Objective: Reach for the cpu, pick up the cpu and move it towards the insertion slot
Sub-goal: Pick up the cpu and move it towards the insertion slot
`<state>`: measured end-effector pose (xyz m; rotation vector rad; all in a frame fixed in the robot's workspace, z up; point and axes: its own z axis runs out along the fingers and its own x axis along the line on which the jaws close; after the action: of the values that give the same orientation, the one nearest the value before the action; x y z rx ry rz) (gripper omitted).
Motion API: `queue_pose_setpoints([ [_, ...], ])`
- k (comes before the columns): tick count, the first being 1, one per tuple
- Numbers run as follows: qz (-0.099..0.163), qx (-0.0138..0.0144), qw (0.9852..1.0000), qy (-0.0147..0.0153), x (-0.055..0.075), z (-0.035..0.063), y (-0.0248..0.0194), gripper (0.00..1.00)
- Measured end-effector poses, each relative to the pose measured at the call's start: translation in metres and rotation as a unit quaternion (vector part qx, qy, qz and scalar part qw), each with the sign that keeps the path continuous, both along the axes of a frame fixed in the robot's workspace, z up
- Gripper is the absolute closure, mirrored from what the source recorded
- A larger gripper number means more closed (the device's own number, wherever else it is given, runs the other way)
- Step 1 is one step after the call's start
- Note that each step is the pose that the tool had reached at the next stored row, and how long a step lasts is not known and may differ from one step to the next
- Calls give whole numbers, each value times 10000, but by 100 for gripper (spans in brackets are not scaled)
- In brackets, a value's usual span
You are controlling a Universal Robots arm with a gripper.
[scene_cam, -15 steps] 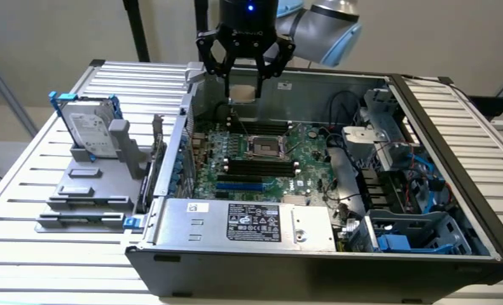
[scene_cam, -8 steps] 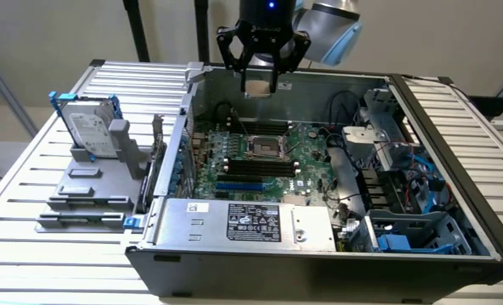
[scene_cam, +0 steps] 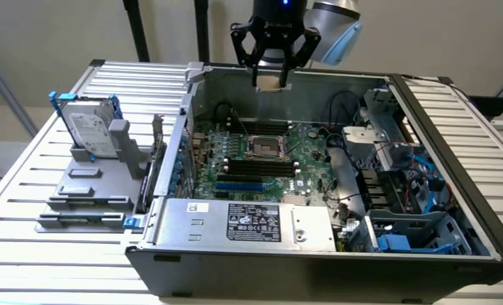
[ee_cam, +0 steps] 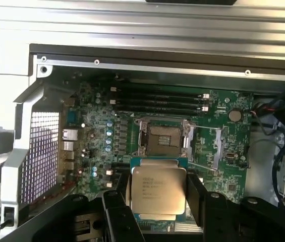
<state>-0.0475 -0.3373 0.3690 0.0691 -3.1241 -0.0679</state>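
Observation:
My gripper (scene_cam: 271, 81) hangs high above the open computer case, shut on the cpu (scene_cam: 271, 82), a small pale square between the black fingers. In the wrist view the cpu (ee_cam: 158, 190) shows its shiny silver top with printed text, held flat between the two black fingers (ee_cam: 116, 209). The insertion slot (scene_cam: 265, 147) is a square socket with a silver frame and dark centre on the green motherboard, well below the gripper. In the wrist view the insertion slot (ee_cam: 163, 139) lies just beyond the held cpu.
Long black memory slots (scene_cam: 256, 168) run beside the socket. A silver power supply (scene_cam: 247, 220) fills the case's near side. A hard drive with a blue bracket (scene_cam: 90, 130) stands on a grey rack at the exterior view's left. Cables and blue drive bays (scene_cam: 408, 184) crowd the right.

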Motion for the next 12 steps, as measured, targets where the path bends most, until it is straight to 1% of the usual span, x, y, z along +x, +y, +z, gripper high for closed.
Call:
queue_pose_setpoints([
  [2, -11, -1, 10000, 0, 25, -2, 28, 45],
  [4, -35, -2, 10000, 0, 39, -6, 45, 45],
  [12, -158, -2, 9999, -15, 61, -18, 52, 45],
])
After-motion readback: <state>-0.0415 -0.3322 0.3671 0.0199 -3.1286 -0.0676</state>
